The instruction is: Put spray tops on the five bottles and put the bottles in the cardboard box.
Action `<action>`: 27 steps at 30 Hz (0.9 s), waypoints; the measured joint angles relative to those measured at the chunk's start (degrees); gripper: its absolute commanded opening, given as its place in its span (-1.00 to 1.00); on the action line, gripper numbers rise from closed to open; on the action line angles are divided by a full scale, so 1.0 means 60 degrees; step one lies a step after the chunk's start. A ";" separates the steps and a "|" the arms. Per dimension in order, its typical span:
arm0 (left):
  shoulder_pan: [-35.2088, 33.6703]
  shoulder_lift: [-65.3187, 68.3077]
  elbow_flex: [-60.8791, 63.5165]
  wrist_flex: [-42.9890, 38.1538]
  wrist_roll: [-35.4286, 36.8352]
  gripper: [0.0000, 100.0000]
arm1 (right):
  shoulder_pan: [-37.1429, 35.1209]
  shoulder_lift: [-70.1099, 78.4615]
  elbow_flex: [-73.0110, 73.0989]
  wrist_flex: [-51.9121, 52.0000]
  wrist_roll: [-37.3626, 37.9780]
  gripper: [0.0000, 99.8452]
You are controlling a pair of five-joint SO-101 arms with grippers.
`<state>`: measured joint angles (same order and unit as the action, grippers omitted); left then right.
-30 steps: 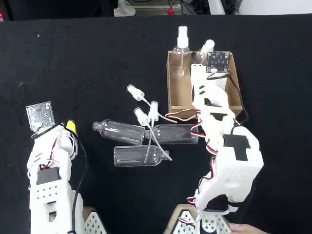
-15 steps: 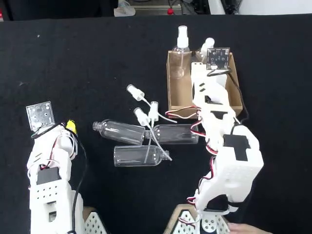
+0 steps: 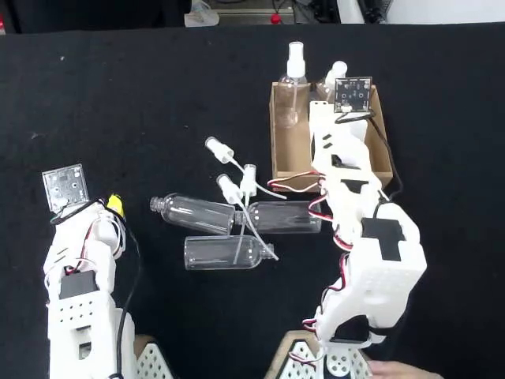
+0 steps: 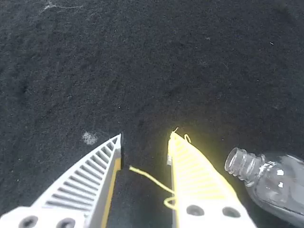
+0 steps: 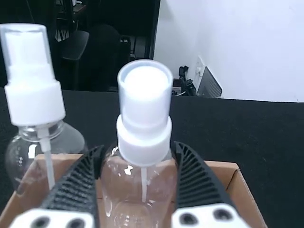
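Two clear plastic spray-topped bottles [image 3: 293, 79] stand at the brown cardboard box's [image 3: 274, 138] 12 o'clock end, the right gripper [image 5: 140, 151] pinching the capped bottle [image 5: 142, 183] toward 3 o'clock. Three uncapped clear bottles [image 3: 227, 253] and three loose white spray tops [image 3: 218, 148] lie mid-table, while the left gripper [image 4: 145, 140] hangs spread over black cloth [image 3: 142, 95] at 8 o'clock.

Worktop [image 3: 118, 95]: plain black throughout. Cardboard box [image 3: 293, 158]: plain brown. Arms [image 3: 383, 272]: white, with black panels and red, white and black wiring. Left gripper [image 4: 145, 137]: one jaw white, one yellow, both ribbed. Right gripper [image 5: 137, 152]: both jaws black, ribbed. Held bottle [image 5: 123, 190]: clear, with a white spray top [image 5: 144, 109]. Lying bottles [image 3: 201, 215]: clear. Loose spray tops [image 3: 218, 148]: white.
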<state>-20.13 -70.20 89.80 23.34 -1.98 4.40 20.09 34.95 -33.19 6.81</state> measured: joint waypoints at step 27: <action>0.0000 0.0000 0.0000 0.0000 0.0000 -0.69 | 0.0000 0.0000 -0.0835 0.1612 -0.0015 -0.97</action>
<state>-20.13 -70.20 89.80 23.34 -1.98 4.40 20.09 29.93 -23.52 6.73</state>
